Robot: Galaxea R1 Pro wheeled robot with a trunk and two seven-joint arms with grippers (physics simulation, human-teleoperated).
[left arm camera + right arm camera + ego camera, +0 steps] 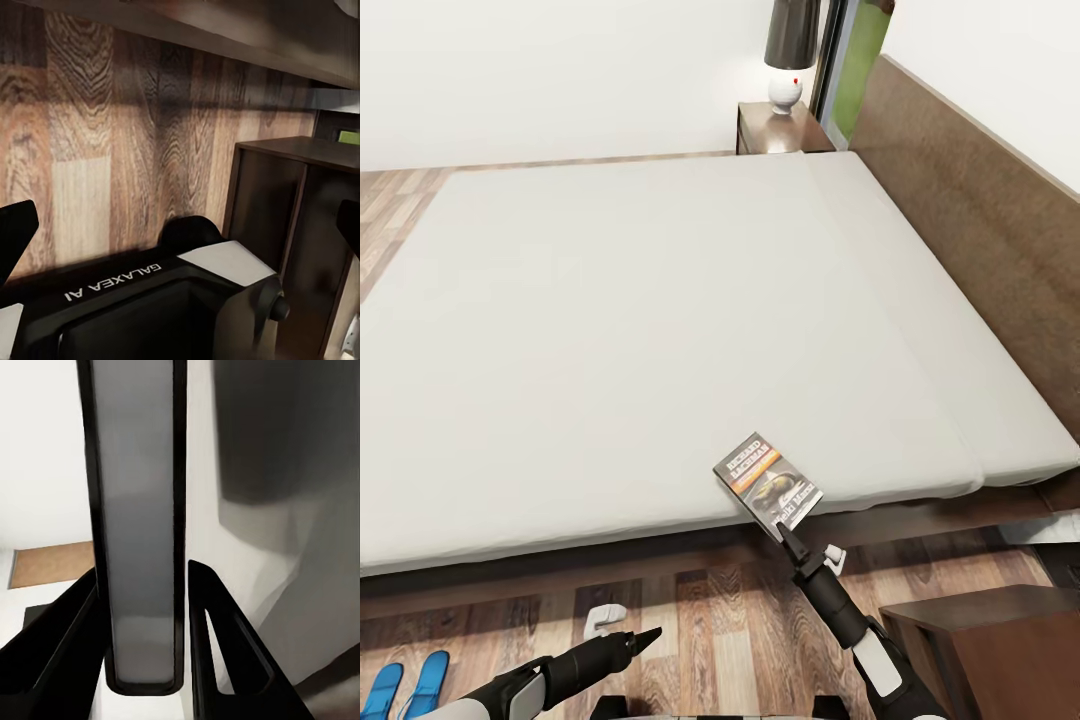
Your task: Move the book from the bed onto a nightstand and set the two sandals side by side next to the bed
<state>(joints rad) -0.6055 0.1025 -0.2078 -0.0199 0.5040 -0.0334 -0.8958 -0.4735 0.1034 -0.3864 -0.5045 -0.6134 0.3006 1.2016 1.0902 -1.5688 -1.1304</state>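
A home bedroom: a low bed (pixel 660 330) with a bare off-white mattress and dark headboard (pixel 980 230), a nightstand (pixel 780 130) carrying a lamp (pixel 790 60) in the corner, wood-plank floor (pixel 710 620), white walls, blue sandals (pixel 405 685).

Off-white mattress (pixel 660 340) in dark brown frame (pixel 980 230). Bright blue sandals (pixel 405 688) lower left; dark book (pixel 767 484) with orange band, white lettering.

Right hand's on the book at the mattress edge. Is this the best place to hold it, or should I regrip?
Keep it. The right hand pinches the book by its near short edge, coming from the floor side. The book is thin, so both fingers fit around it.
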